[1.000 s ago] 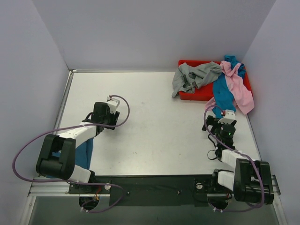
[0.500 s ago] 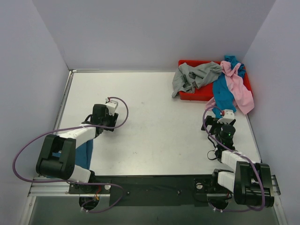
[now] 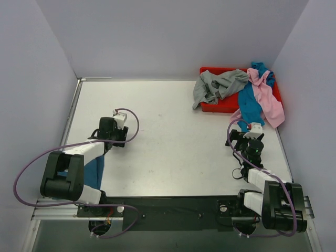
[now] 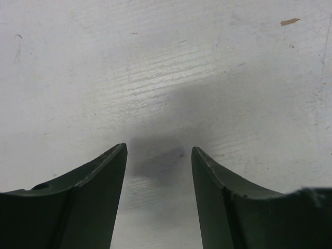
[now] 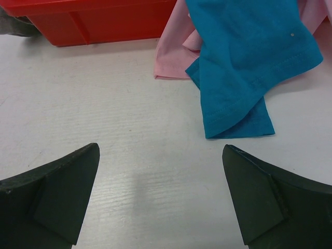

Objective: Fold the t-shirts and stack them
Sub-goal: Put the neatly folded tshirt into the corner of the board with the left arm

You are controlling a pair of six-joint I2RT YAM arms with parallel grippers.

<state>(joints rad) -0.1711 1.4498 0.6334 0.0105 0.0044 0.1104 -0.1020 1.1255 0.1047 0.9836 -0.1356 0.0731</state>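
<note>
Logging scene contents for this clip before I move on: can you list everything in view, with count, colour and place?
grey t-shirt: 1, grey, draped over the tray's left end
pink t-shirt: 1, pink, spilling over the tray's right side
turquoise t-shirt: 1, turquoise-blue, hanging from the tray onto the table
dark blue t-shirt: 1, teal-blue, near left, partly hidden under the left arm
red tray: 1, red, far right corner
table: 1, white
purple cables: 2, purple, one looping along each arm
left gripper: 1, black, open over bare table, mid-left
right gripper: 1, black, open, just short of the turquoise t-shirt's hem
</note>
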